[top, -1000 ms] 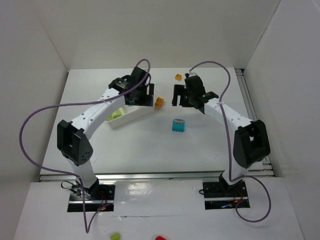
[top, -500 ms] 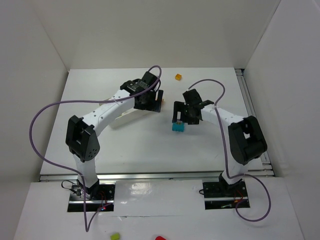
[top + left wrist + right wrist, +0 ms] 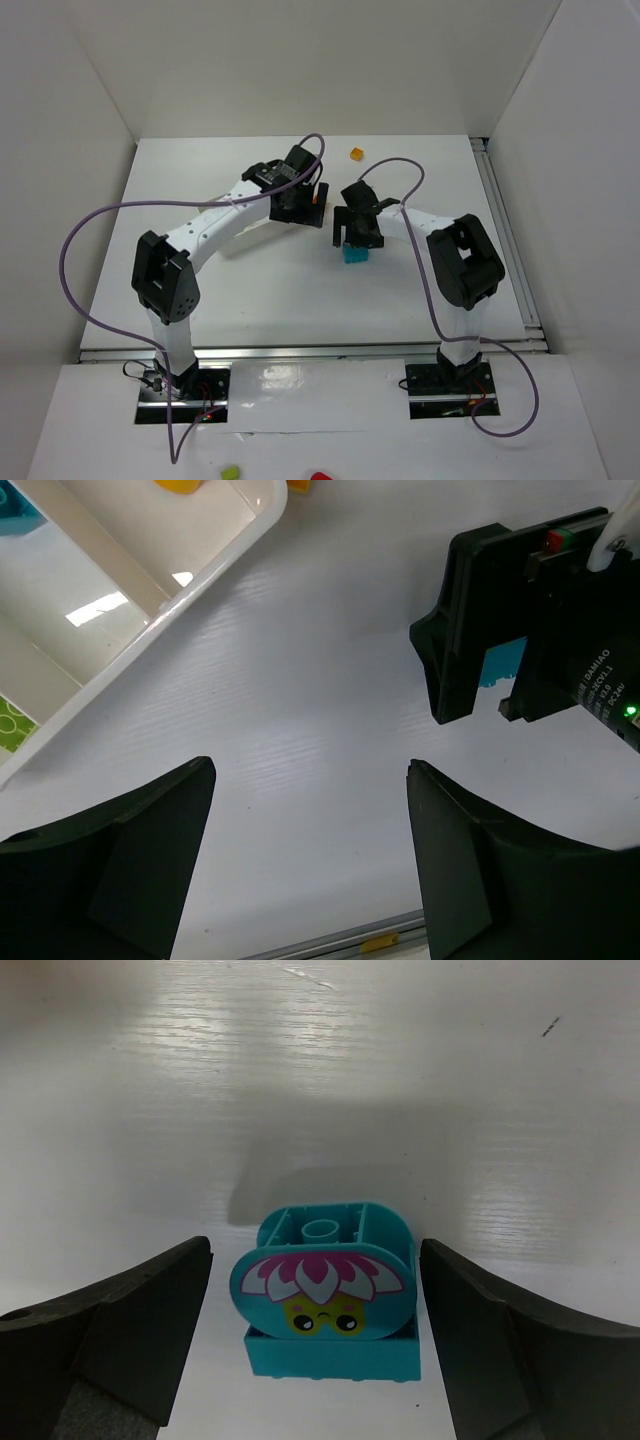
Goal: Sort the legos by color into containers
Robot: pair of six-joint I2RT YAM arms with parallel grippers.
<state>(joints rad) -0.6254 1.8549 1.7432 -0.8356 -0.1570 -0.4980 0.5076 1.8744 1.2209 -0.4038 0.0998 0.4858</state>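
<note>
The legos still loose are few: the large cyan block (image 3: 328, 1305) with the printed flower face lies on the white surface (image 3: 150, 1080) right of the tray (image 3: 215, 575), near the middle, and a small orange brick (image 3: 356, 154) sits well apart at the far side. The right end effector (image 3: 315, 1260) is low over the cyan block with its jaws apart, one finger on each side and a gap showing between each finger and the plastic, so nothing is held yet. The left end effector (image 3: 310, 770) hangs beside the tray, also spread wide and empty. In the left wrist view the tray shows an orange piece (image 3: 185, 484), a cyan piece (image 3: 14, 510) and a lime green piece (image 3: 8, 725), each in its own compartment. The block looks like hard, hollow plastic, so it should be light and stiff and will take a firm squeeze without harm. Its skin is smooth and glossy, which probably makes it slippery, and a light block may skid or twist if one finger meets it first. The rounded printed plate gives poor purchase; the better hold is likely low on the two flat side walls of the base, with the fingers centred and closing evenly
</note>
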